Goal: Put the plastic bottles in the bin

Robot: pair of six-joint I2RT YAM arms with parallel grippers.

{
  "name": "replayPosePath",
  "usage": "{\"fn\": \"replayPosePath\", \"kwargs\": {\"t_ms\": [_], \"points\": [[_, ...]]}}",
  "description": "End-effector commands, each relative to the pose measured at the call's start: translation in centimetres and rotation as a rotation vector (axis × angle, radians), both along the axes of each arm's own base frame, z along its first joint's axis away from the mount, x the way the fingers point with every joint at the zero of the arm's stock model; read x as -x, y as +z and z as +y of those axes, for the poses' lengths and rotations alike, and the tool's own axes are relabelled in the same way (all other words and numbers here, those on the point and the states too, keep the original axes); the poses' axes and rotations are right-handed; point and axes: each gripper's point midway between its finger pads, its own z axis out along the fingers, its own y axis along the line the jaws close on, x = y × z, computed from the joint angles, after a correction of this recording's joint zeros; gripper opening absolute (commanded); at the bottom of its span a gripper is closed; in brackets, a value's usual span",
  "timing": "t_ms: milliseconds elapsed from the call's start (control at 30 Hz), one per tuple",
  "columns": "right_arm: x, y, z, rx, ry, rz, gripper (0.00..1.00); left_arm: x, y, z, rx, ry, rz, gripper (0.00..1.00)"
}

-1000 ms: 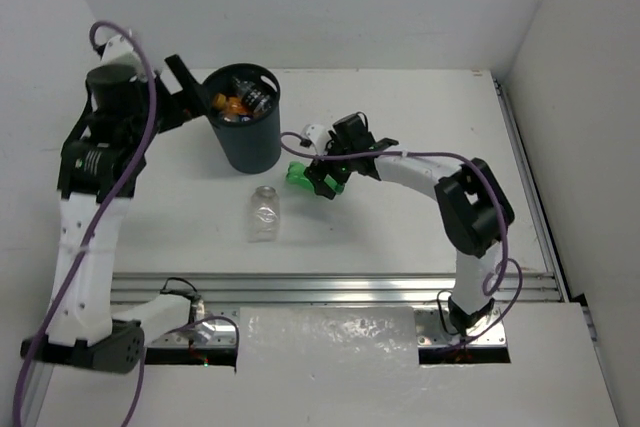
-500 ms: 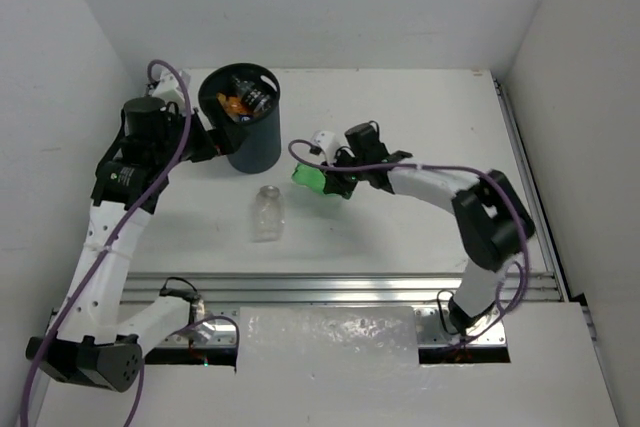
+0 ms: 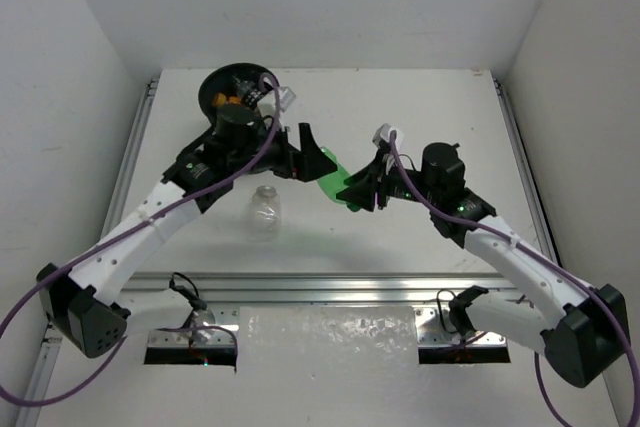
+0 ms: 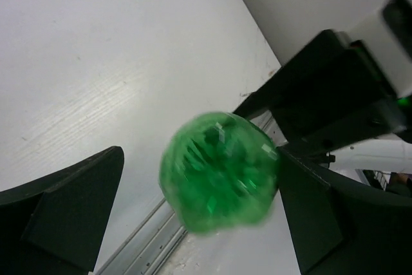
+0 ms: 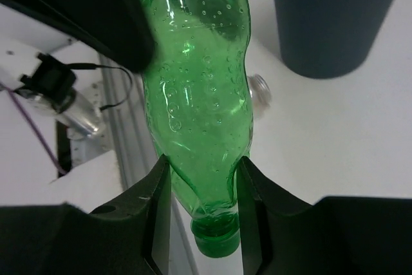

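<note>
Right jaws clenched on the green bottle point(image 3: 335, 182), fingers point(image 5: 158, 223) pinching it low on the body just above the cap. The bottle is in the air over the middle of the desk point(image 3: 440, 107), not touching it. Cap end faces the right arm point(image 3: 510, 247), base faces the left arm point(image 3: 150, 222).

Left jaws are released, spread wide. Left wrist view: their fingers point(image 4: 71, 217) sit either side of the bottle's base, with a clear gap on one side. On the other side the bottle is tight against the finger; can't tell if it touches. The image is motion-blurred there.

The bin point(image 3: 210, 82) stands at the far-left part of the desk, close to the far edge, upright and open. Orange bottles point(image 3: 232, 102) show inside, plus something darker that is too small to tell. The left arm reaches past the bin's near side and covers part of its rim.

A clear bottle point(image 3: 265, 212) lies on its side on the desk, left of centre, between the bin and the near edge. It is near the green bottle but apart from it, and neither arm touches it.
</note>
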Motion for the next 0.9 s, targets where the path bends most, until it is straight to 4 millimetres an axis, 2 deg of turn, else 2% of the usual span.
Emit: {"fn": "replayPosePath", "kwargs": {"t_ms": [0,100,167,200,233,267,333,367,400,433,467,500,567,600,700,767,833,867], "points": [[2.5,4.4,0.6,-0.11,0.117,-0.071,0.15,-0.7,2.3,-2.5,0.056,-0.015,-0.059,1.0],[3.7,5.5,0.4,-0.132,0.15,-0.111,0.15,-1.1,1.9,-4.1,0.048,-0.025,-0.044,1.0],[3.7,5.6,0.2,-0.137,0.132,-0.122,0.17,-1.0,2.1,-4.9,0.061,-0.044,-0.037,0.84],[3.4,5.5,0.0,-0.131,0.107,-0.116,0.21,-0.8,2.2,-5.2,0.071,-0.064,-0.034,0.67],[3.1,5.4,-0.1,-0.128,0.085,-0.104,0.29,-0.9,2.6,-5.3,0.078,-0.058,-0.03,0.1],[2.6,5.3,-0.3,-0.126,0.049,-0.093,0.39,-1.0,2.8,-5.1,0.076,-0.046,-0.03,0.0],[1.3,4.7,-1.1,-0.11,-0.058,-0.068,0.93,-1.7,3.2,-4.5,0.056,0.005,-0.042,0.0],[0.9,4.5,-1.4,-0.103,-0.096,-0.058,0.99,-2.1,3.7,-3.9,0.031,0.041,-0.042,0.0],[0.6,4.0,-2.0,-0.091,-0.143,-0.02,0.99,-3.6,3.8,-2.3,-0.005,0.143,-0.055,0.0],[-0.5,3.6,-2.8,-0.08,-0.23,-0.002,0.99,-4.7,3.8,-1.2,-0.033,0.207,-0.051,0.0],[-0.8,3.2,-3.1,-0.073,-0.26,0.015,0.99,-5.6,4.6,0.7,-0.068,0.287,-0.039,0.0],[-0.8,2.6,-3.4,-0.061,-0.284,0.049,0.99,-8.3,4.8,4.8,-0.115,0.469,-0.043,0.0],[-1.3,1.8,-3.8,-0.039,-0.327,0.085,0.99,-10.5,6.2,9.6,-0.145,0.647,-0.044,0.0],[-1.2,1.4,-4.0,-0.022,-0.335,0.107,0.99,-12.2,6.7,13.8,-0.168,0.784,-0.047,0.0],[-1.1,0.2,-4.3,0.012,-0.346,0.138,0.99,-15.2,9.0,19.5,-0.236,0.964,-0.059,0.0],[-1.0,-0.4,-4.3,0.027,-0.345,0.147,0.99,-16.7,9.3,21.7,-0.289,1.033,-0.042,0.0],[-1.2,-1.0,-4.4,0.042,-0.352,0.163,0.99,-18.9,8.7,22.6,-0.36,1.059,-0.005,0.0],[-1.2,-1.4,-4.4,0.049,-0.354,0.171,0.99,-20.9,6.3,22.4,-0.407,1.043,0.046,0.0]]}}
